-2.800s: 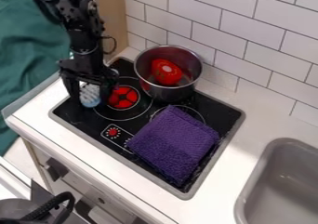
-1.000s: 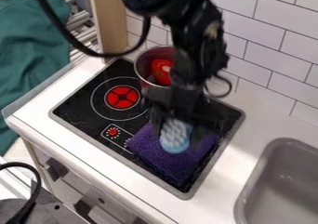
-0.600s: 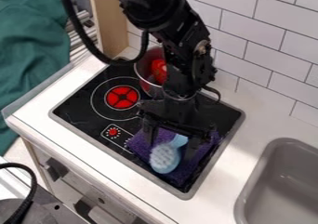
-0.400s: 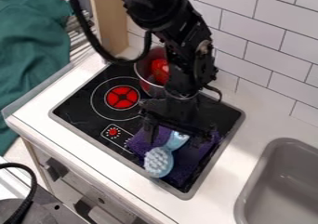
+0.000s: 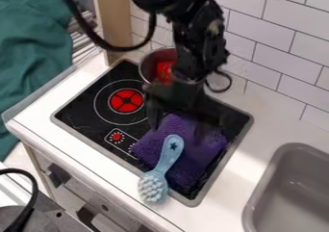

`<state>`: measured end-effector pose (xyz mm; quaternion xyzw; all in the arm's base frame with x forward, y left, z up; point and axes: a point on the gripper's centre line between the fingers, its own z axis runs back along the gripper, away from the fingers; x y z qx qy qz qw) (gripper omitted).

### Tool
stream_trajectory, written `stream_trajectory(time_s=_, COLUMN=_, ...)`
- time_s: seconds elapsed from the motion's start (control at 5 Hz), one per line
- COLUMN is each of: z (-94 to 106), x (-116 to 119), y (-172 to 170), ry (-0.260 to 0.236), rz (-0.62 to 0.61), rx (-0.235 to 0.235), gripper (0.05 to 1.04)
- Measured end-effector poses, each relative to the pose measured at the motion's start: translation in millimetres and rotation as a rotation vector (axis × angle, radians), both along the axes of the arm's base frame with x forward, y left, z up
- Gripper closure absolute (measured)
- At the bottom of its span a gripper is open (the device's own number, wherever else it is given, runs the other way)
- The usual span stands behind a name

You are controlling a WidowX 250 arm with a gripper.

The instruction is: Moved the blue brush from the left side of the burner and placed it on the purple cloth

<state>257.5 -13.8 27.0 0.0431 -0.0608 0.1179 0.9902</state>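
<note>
Find the blue brush (image 5: 168, 156) lying slantwise on the purple cloth (image 5: 196, 154), bristles facing up. Has its star-marked handle end on the cloth, below the tool (image 5: 178, 127), and its bristled head towards the lower left, reaching past the cloth's edge and over the grey rim (image 5: 122, 169) of the stovetop (image 5: 83, 110), as far as the worktop (image 5: 263, 122). See the tool released, fingers spread apart, grasping nothing, hanging over the upper part of the cloth. Trace the black arm (image 5: 199, 38) down from the top edge to it, with a black cable (image 5: 106, 45) looping at the left.

See the cloth spread, slightly rumpled, on the right part of the stovetop. Look left of it for the red burner (image 5: 126, 101) inside white rings, with a red printed dial (image 5: 117, 136) below. Behind, near the wall, find the metal pot (image 5: 147, 66), partly hidden by the arm, with a red object (image 5: 164, 71) inside.

Farther out, notice the grey sink (image 5: 289, 187) at the lower right, the white tiled wall (image 5: 276, 48) behind, a wooden panel (image 5: 114, 21) at the upper left, and green fabric (image 5: 32, 48) beyond.
</note>
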Motion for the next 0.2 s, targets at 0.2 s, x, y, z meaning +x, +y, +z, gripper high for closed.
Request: stream_trajectory(time_s=0.2, z=2.7, x=1.2, y=-2.6, ry=-0.050, rz=-0.014, rx=-0.027, gripper=0.078)
